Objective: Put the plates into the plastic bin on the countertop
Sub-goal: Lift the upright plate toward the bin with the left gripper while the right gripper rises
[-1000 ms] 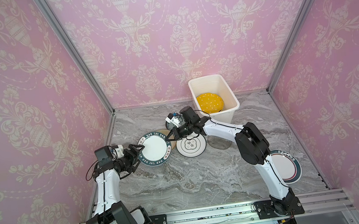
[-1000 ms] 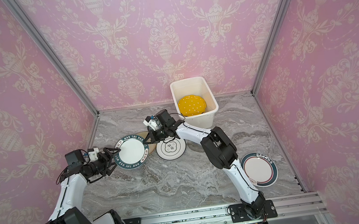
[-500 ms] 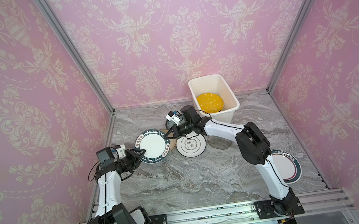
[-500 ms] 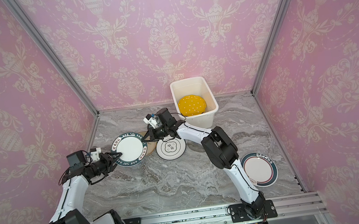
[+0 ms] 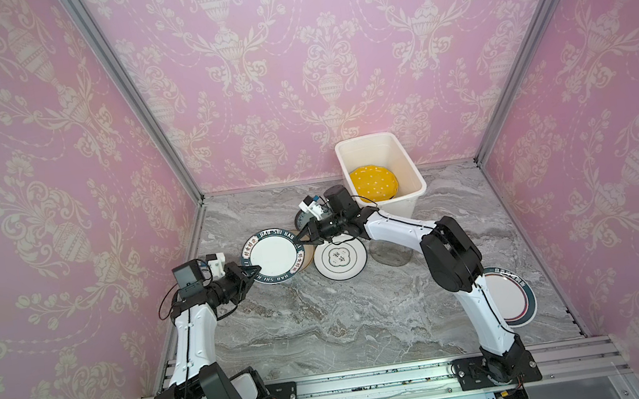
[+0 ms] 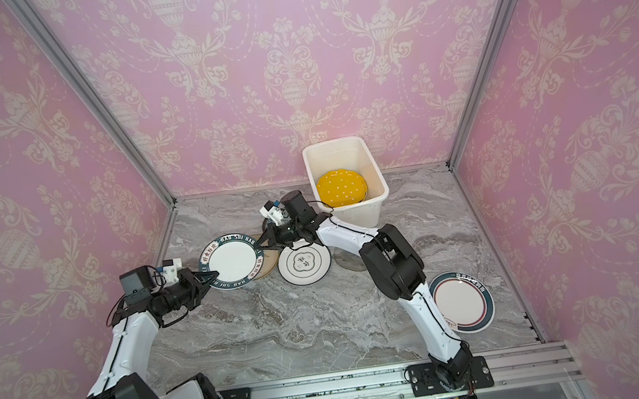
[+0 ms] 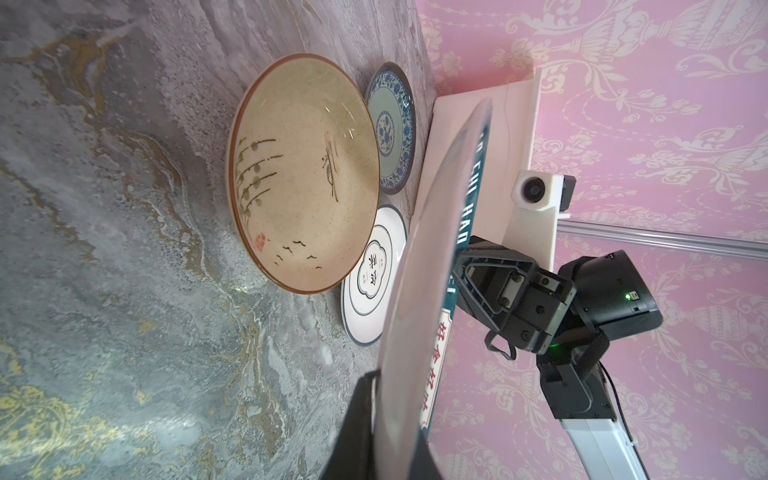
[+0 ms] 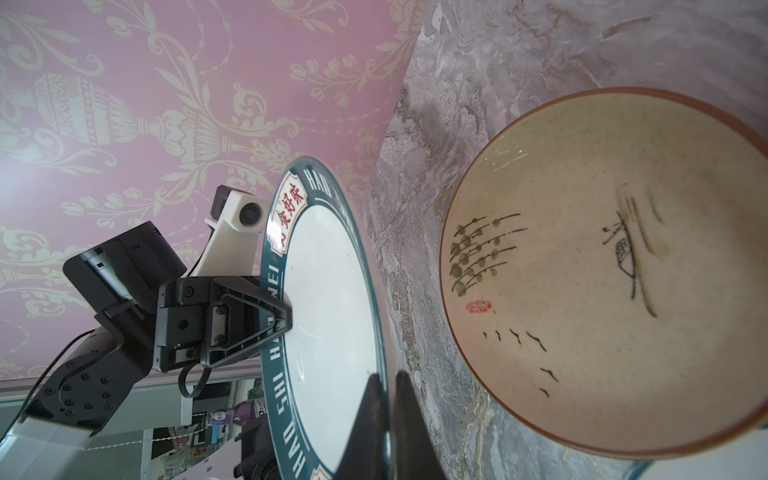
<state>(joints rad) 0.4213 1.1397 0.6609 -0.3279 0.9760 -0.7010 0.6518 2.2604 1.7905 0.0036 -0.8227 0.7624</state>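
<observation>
Your left gripper (image 5: 256, 268) has its jaws pinched on the near-left rim of the lettered-rim plate (image 5: 275, 255). Your right gripper (image 5: 302, 244) has its jaws pinched on the opposite rim. The plate hangs between both, off the table (image 5: 325, 317), partly over the cream plate (image 7: 303, 174). The plastic bin (image 5: 404, 205) sits at the back, with the yellow dotted plate (image 5: 373, 183) inside.
</observation>
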